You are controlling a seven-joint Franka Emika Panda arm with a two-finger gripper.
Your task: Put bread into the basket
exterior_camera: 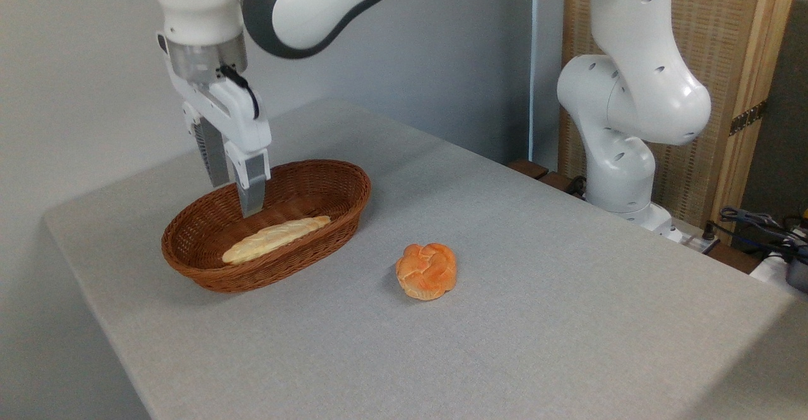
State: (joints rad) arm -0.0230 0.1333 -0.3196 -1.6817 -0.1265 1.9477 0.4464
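I see the bread point(275, 238) lying flat inside the basket point(341, 215) at left of centre, its long axis running lower left to upper right along the basket's length, with the gripper point(235, 199) above it, fingers spread, holding nothing.

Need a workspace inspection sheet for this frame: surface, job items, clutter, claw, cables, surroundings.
Surface: grey table, flat, no spills seen.
Job's things: braided bread lies inside the wicker basket.
Clutter: one round orange bun on the table, right of the basket.
Grippers: claw open, empty, just above the bread.
Cables: bundle of cables off the table's right edge.
Surroundings: plain wall behind; woven screen behind the arm base.
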